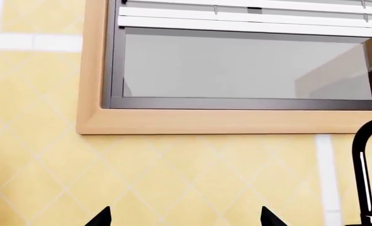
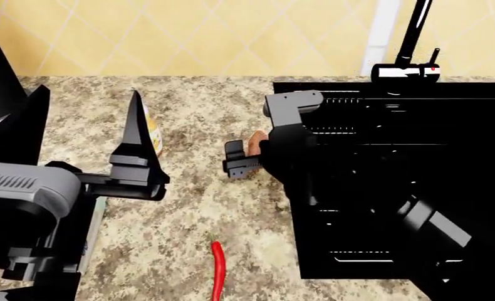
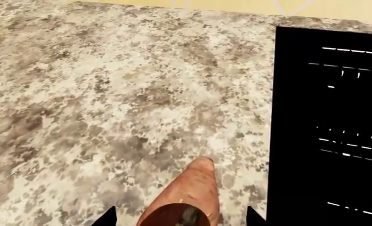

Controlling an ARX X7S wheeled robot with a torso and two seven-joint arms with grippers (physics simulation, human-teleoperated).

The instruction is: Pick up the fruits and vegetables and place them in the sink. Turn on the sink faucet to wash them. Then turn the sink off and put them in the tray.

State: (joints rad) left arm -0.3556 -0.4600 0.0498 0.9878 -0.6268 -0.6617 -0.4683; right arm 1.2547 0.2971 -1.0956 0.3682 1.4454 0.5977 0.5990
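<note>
On a speckled granite counter (image 2: 189, 207), the right gripper (image 3: 180, 217) reaches down over the sweet potato (image 3: 189, 200), its jaws spread wide on either side without touching it, just left of the black sink (image 2: 448, 188). The left gripper (image 1: 182, 219) is raised with jaws wide open and empty, while the red chili pepper (image 2: 218, 269) lies nearer the counter's front edge.

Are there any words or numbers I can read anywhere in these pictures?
No readable words or numbers anywhere.
The bottle has a yellow label, but it is mostly hidden behind the left gripper and too blurred to read.
The faucet lever carries only a red dot, a mark and not a letter.
</note>
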